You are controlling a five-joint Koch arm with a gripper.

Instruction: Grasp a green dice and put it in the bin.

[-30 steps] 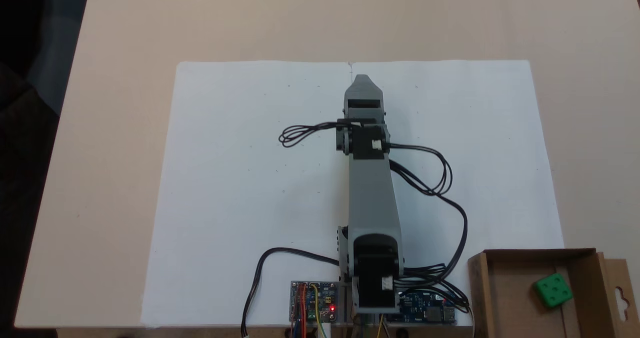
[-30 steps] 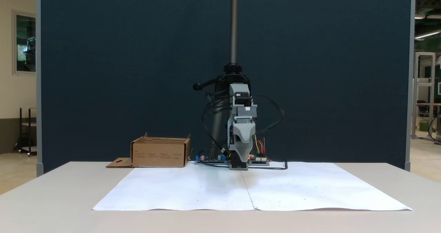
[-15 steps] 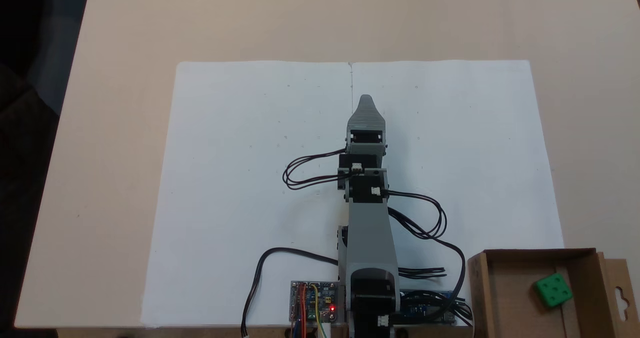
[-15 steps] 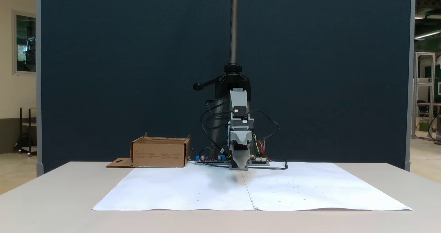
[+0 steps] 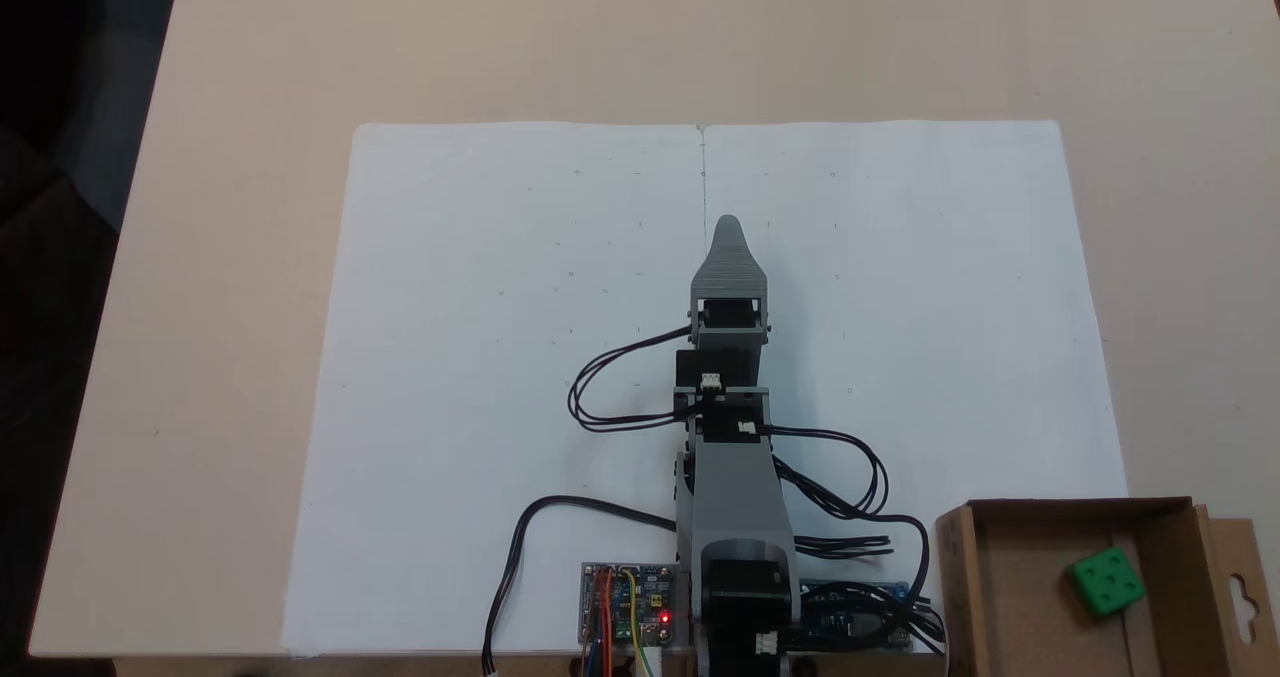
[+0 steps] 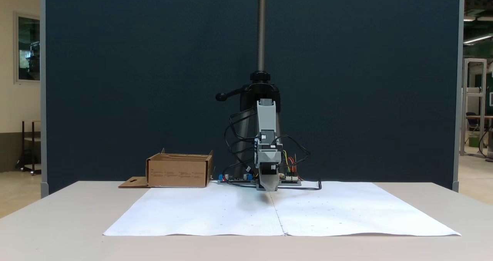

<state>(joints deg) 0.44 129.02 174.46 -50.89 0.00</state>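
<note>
Showing the small bright green dice (image 5: 1105, 580) lying inside the brown cardboard bin (image 5: 958, 577), the task is appearing complete, while the grey gripper (image 5: 728, 225) is pointing low over white paper (image 5: 480, 357), its fingers' opening indiscernible.

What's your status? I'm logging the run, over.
Gripper low over the white paper, holding nothing, jaw state unreadable. Green dice lying inside the bin. Nothing in the way.
</note>
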